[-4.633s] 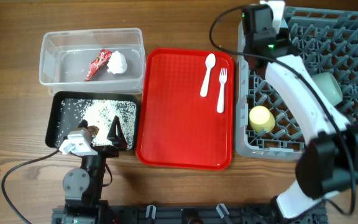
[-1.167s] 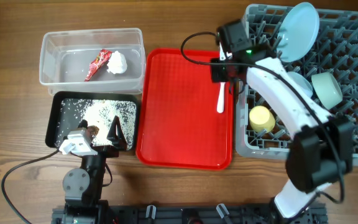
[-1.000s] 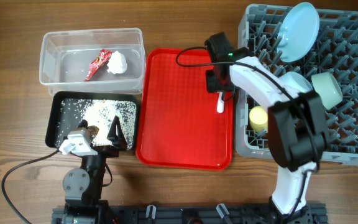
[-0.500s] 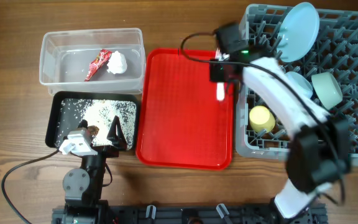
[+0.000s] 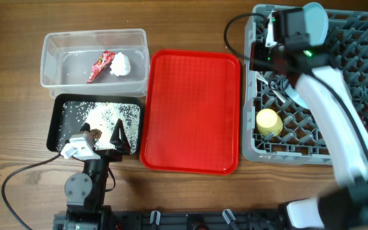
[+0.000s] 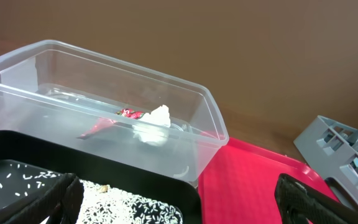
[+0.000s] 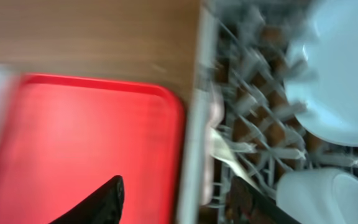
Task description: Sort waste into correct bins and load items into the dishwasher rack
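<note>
White fork (image 7: pixel 227 151) looks to be lying in the rack (image 5: pixel 363 70), just inside its left wall, but the wrist shot is badly smeared. Right hand (image 7: pixel 179 208) hangs over it, empty, fingers about half open. From overhead the arm covers half the plate (image 5: pixel 317 14). Left hand (image 6: pixel 182 205) is spread wide, by the black tray (image 5: pixel 62 105).

A wooden table (image 5: pixel 11 96) of warm mid-brown fills the overhead view from edge to edge, its grain running left to right in darker streaks. Light falls evenly across the wood, leaving only faint, soft-edged shadows. The left wrist camera shows the same brown top stretching away, smooth and matte. The right wrist camera catches a blurred band of it along the upper edge.
</note>
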{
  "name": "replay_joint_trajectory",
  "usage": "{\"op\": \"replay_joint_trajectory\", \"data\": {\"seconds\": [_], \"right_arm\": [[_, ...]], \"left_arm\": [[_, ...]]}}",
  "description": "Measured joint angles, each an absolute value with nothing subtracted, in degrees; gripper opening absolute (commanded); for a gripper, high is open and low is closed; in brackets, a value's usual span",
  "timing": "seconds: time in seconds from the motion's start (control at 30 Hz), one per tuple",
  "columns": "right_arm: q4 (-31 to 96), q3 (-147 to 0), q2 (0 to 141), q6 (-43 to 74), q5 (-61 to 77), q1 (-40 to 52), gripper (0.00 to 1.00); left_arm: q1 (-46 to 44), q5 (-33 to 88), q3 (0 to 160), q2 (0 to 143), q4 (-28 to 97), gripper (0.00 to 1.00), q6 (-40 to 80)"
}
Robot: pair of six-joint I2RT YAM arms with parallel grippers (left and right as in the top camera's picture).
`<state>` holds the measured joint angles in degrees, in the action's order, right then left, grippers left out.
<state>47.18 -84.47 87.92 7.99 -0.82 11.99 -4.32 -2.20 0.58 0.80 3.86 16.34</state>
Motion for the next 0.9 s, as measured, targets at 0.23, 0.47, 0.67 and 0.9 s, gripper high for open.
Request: {"op": "replay_joint_trajectory", "data": {"seconds": [0.23, 0.47, 0.67, 0.9], "right_arm": [[59.1, -84.9, 57.2, 8.8, 8.5, 17.6, 1.00], [66.7, -84.9, 44.2, 8.9, -1.2, 17.6, 1.00], [38.0, -52.1, 25.3, 8.3, -7.2, 10.7, 1.00], [21.0, -18.9, 6.3, 8.3, -5.5, 8.5, 1.00]], "left_arm": [[-4.3, -2.2, 0.6, 0.8, 3.9, 1.00, 16.4], [-4.3, -2.2, 0.6, 0.8, 3.9, 1.00, 16.4], [-4.3, -2.2, 0.6, 0.8, 3.8, 1.00, 16.4], [-4.3, -2.2, 0.6, 0.8, 3.8, 1.00, 16.3]]}}
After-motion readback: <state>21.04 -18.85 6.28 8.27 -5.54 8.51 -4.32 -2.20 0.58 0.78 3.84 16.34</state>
